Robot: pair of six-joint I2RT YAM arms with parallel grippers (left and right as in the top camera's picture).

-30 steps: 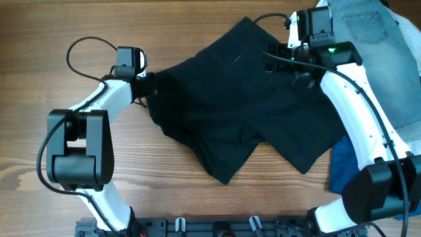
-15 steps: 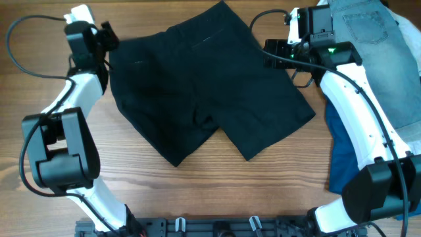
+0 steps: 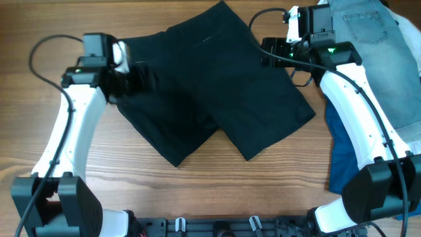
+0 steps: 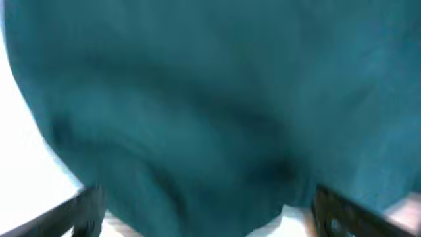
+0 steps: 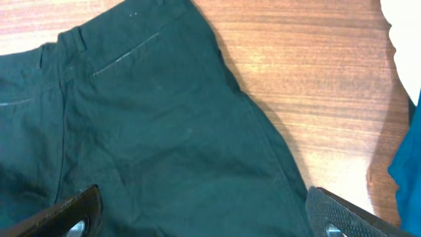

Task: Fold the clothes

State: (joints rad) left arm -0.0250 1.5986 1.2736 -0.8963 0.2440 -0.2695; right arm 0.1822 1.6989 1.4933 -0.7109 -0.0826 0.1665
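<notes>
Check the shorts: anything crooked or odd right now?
The shorts lie slanted on the table, waistband running up to the right rather than square. The left gripper is over their left edge. No damage visible.

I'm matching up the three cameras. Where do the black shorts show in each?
Overhead: the shorts lie spread across the upper middle.
Left wrist: blurred dark cloth fills nearly the whole picture.
Right wrist: they fill the left and centre, with bare table at upper right.
Shared landmark: the pocket slit, seen overhead and from the right wrist.
</notes>
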